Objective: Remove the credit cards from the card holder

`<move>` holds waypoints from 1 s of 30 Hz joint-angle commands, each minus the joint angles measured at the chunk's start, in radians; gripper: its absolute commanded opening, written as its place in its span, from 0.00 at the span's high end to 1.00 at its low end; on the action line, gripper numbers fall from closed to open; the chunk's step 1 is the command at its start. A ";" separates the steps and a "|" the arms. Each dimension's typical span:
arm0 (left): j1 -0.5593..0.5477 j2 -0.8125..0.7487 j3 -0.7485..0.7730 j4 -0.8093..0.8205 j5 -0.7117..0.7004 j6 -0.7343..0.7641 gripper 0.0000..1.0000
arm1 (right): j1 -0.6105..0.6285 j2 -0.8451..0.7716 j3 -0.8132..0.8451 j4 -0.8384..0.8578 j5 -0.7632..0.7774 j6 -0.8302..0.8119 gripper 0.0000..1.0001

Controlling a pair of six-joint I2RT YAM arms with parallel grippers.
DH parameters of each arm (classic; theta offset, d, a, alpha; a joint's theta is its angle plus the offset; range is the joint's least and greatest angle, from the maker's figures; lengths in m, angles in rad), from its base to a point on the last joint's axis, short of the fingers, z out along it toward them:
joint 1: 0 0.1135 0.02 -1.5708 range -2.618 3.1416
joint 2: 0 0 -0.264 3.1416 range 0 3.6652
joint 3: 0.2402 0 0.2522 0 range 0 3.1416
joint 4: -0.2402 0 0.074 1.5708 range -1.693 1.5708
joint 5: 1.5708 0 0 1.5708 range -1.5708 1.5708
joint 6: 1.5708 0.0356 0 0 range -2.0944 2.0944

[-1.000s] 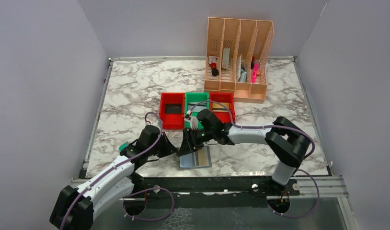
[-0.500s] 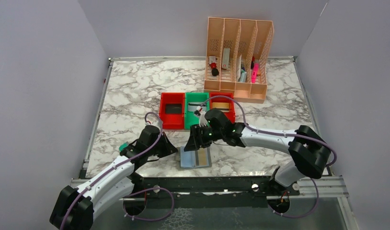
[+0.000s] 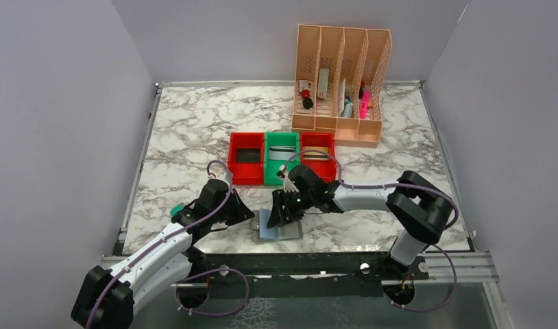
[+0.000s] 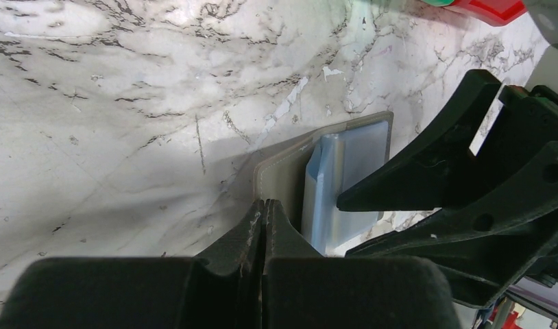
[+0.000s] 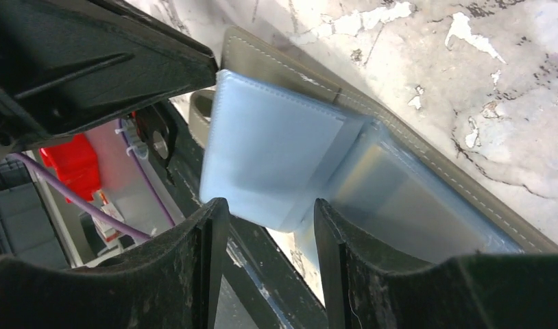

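The grey card holder (image 3: 282, 230) lies open near the table's front edge, its light blue-grey pockets (image 5: 283, 151) facing up. My left gripper (image 3: 247, 214) is shut, with its tips (image 4: 264, 211) resting on the holder's left grey edge (image 4: 283, 179). My right gripper (image 3: 279, 210) is open just above the pockets, its fingers (image 5: 211, 233) straddling a raised pocket flap. A black card (image 3: 248, 155) lies in the left red bin, a silver-grey card (image 3: 282, 151) in the green bin, and a gold-tan card (image 3: 317, 153) in the right red bin. I see no card in the pockets.
The red, green and red bins (image 3: 246, 179) stand in a row just behind the holder. A tall peach slotted organiser (image 3: 341, 130) stands at the back. A small teal block (image 3: 175, 209) lies beside my left arm. The black front rail (image 3: 297, 260) runs right below the holder.
My right gripper lifted back toward the bins, then came down again over the holder and now covers its middle. My left gripper stayed on the holder's edge.
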 commanded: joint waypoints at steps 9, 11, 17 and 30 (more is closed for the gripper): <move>-0.007 -0.009 -0.012 0.025 -0.014 -0.004 1.00 | 0.007 -0.200 -0.017 -0.227 0.339 -0.017 0.43; -0.007 -0.008 -0.013 0.027 -0.014 -0.004 1.00 | 0.007 -0.203 -0.034 -0.217 0.329 -0.009 0.43; -0.008 -0.009 -0.018 0.028 -0.009 -0.004 1.00 | 0.006 -0.161 -0.045 -0.170 0.263 0.012 0.43; -0.008 -0.005 -0.017 0.030 -0.011 -0.003 1.00 | 0.007 -0.183 -0.025 -0.246 0.343 -0.011 0.43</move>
